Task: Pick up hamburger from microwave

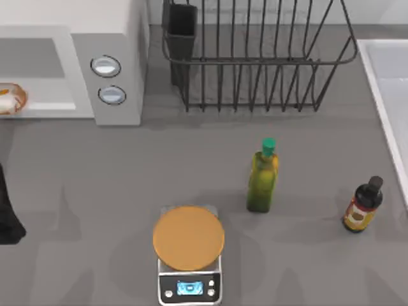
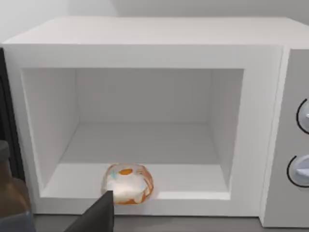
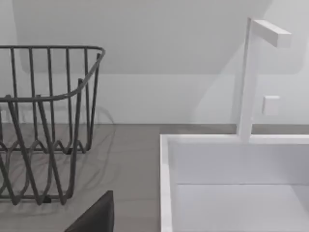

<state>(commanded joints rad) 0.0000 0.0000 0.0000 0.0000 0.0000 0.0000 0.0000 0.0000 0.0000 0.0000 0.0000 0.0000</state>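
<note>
The microwave (image 1: 108,64) stands at the table's back left, white-grey with two round knobs, and its cavity (image 2: 145,140) is open. The hamburger (image 2: 128,183), a small orange-brown bun with pale whitish parts, lies on the cavity floor close to the front lip; from above it peeks out at the left edge (image 1: 9,99). My left gripper (image 2: 96,217) hangs in front of the microwave opening, a short way from the hamburger and not touching it. A dark part of my left arm (image 1: 7,220) shows at the table's left edge. My right gripper (image 3: 96,217) is parked near the sink.
A black wire dish rack (image 1: 255,60) stands at the back centre. A green bottle (image 1: 262,178) and a dark bottle (image 1: 363,205) stand right of centre. A digital scale (image 1: 189,255) with an orange-brown disc sits at the front. A white sink (image 3: 231,179) lies at the right. A brown bottle (image 2: 12,203) stands by the microwave.
</note>
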